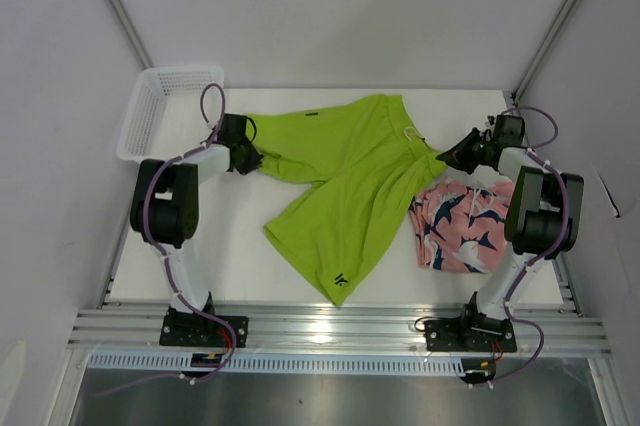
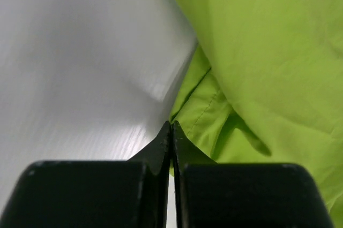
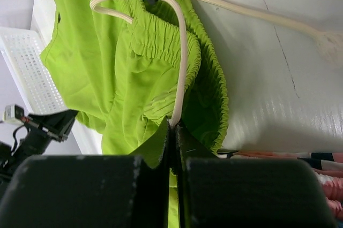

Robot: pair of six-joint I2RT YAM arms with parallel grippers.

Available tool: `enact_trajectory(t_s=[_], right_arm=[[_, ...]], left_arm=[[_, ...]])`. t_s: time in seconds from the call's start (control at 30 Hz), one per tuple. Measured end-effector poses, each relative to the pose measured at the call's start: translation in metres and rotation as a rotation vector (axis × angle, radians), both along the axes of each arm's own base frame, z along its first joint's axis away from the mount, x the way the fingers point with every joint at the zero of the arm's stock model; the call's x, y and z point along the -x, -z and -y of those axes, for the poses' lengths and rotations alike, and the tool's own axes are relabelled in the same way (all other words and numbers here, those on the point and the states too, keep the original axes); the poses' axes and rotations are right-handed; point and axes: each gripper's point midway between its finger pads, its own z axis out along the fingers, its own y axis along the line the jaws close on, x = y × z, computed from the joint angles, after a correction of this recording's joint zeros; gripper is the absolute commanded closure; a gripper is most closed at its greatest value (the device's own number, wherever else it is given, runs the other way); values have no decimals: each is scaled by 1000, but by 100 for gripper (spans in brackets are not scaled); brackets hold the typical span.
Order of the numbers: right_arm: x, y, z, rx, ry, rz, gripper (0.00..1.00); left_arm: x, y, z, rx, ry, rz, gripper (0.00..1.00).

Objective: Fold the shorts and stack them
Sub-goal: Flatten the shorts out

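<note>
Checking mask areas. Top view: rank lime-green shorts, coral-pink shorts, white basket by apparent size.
1. lime-green shorts, clearly largest.
2-3. coral-pink shorts and white basket look about alike; the right arm hides part of the pink pair, so I won't rank them.

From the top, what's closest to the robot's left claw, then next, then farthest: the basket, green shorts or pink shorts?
1. green shorts: the left gripper is pinching their edge.
2. basket: back left corner.
3. pink shorts: far over on the right.
</note>
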Motion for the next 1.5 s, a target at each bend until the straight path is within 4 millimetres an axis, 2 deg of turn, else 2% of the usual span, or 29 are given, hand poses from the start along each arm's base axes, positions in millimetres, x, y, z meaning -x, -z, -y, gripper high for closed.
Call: enact_trajectory(t_s=[0.27, 0.37, 0.5, 0.57, 0.63, 0.7, 0.8, 0.93, 1.0, 1.07, 1.17, 1.27, 1.5], right_arm=[[2, 4, 4, 5, 38, -16, 100], [2, 4, 4, 6, 46, -17, 100], [1, 5, 5, 11, 53, -17, 100], [1, 5, 6, 15, 56, -18, 100], [1, 5, 6, 17, 58, -18, 100], [1, 6, 7, 20, 60, -19, 100], [1, 6, 7, 21, 60, -19, 100], [1, 6, 6, 29, 53, -17, 100], [2, 7, 6, 37, 45, -20, 96], [3, 7, 5, 46, 36, -24, 91], [4, 7, 5, 60, 21, -20, 100], [5, 9, 4, 72, 13, -24, 100], [7, 11, 1, 87, -2, -26, 100]], left_arm=[[47, -30, -20, -56, -76, 24, 100], [65, -31, -20, -79, -88, 22, 100], [85, -22, -11, -118, -82, -1, 100], [97, -14, -6, -141, -73, -17, 90], [110, -6, -3, -161, -60, -42, 58], [120, 1, -1, -178, -48, -66, 32], [132, 0, -6, -196, -51, -76, 18], [141, -34, -9, -234, -32, 1, 14], [145, -60, 3, -266, 24, 71, 10], [151, -87, 30, -284, 118, 140, 9], [167, -116, 70, -291, 272, 231, 4], [190, -128, 97, -283, 404, 272, 1], [246, -139, 143, -276, 675, 343, 1]])
